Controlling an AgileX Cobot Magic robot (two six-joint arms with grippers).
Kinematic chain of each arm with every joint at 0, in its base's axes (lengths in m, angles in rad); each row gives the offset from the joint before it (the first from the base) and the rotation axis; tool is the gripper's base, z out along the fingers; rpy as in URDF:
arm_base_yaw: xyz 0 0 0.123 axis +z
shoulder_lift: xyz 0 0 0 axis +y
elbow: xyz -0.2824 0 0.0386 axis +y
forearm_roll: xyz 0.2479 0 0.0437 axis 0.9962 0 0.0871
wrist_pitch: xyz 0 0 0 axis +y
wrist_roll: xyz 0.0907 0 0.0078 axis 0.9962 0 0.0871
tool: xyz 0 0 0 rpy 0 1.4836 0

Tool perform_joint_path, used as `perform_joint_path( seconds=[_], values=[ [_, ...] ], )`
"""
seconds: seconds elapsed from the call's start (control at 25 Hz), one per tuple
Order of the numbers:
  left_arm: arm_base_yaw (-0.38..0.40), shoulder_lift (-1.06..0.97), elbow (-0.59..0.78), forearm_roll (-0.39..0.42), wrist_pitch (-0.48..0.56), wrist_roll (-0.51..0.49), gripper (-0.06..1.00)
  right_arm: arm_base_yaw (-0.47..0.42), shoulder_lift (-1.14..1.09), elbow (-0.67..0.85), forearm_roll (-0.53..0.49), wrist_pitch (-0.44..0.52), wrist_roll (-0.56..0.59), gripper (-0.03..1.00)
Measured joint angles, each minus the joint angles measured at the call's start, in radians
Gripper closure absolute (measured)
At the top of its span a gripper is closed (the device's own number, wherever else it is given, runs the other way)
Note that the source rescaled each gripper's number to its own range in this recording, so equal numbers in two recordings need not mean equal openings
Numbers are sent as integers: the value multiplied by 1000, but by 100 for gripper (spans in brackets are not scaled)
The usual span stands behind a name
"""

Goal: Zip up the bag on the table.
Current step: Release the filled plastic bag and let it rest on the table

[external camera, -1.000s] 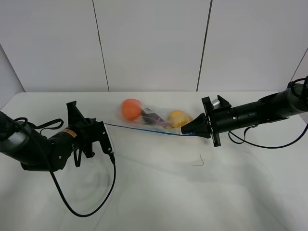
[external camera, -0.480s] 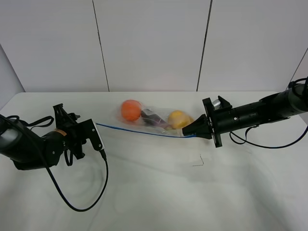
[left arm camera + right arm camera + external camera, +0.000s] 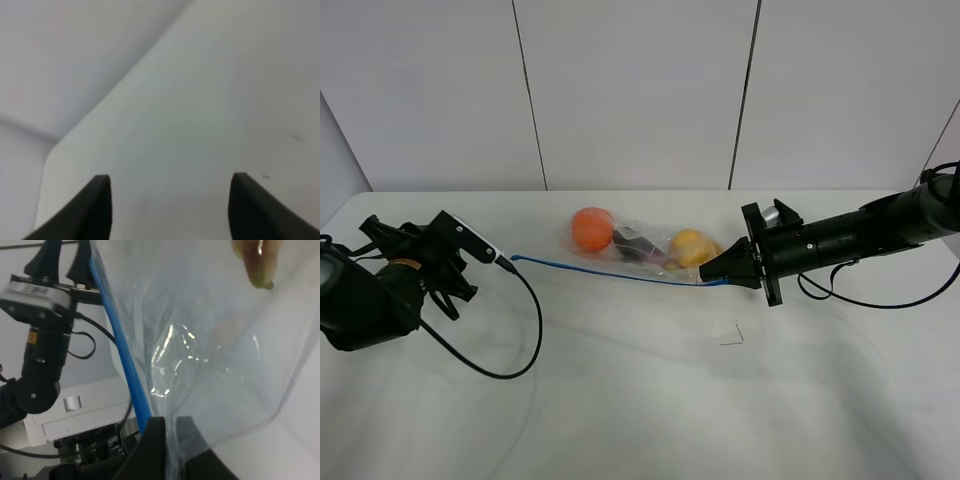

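The bag (image 3: 638, 243) lies toward the back of the worktop (image 3: 650, 400); the right tool (image 3: 708, 274) is clamped on the bag's near end; the left tool (image 3: 170, 207), well away, has its jaws apart, holding nothing.

bag (image 3: 658, 264) 1 | fruit (image 3: 592, 228) 3 | left claw (image 3: 171, 178) 1 | right claw (image 3: 708, 274) 1 | table (image 3: 640, 400) 1

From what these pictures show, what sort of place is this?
Probably a robot lab or test bench: a plain white table, bare panelled walls behind it, and two robot grippers, the left gripper open, the right gripper pinching a clear bag of fruit.
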State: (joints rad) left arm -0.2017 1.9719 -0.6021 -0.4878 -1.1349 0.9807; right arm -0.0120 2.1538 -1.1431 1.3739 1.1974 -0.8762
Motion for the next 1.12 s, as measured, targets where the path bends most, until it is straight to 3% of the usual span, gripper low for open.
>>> perform_joint_path(
  seconds=[0.24,0.4,0.64,0.88,1.12],
  values=[
    [1,0,-19,-102,-70,-222,21,0,0,0,0,1,0,97],
    [1,0,-28,-123,-74,-332,21,0,0,0,0,1,0,97],
    [1,0,-85,-137,-6,-375,22,0,0,0,0,1,0,97],
    [2,-31,-199,-126,255,-353,36,0,0,0,0,1,0,97],
    [57,-126,-312,-126,726,-275,39,0,0,0,0,1,3,97]
  ],
)
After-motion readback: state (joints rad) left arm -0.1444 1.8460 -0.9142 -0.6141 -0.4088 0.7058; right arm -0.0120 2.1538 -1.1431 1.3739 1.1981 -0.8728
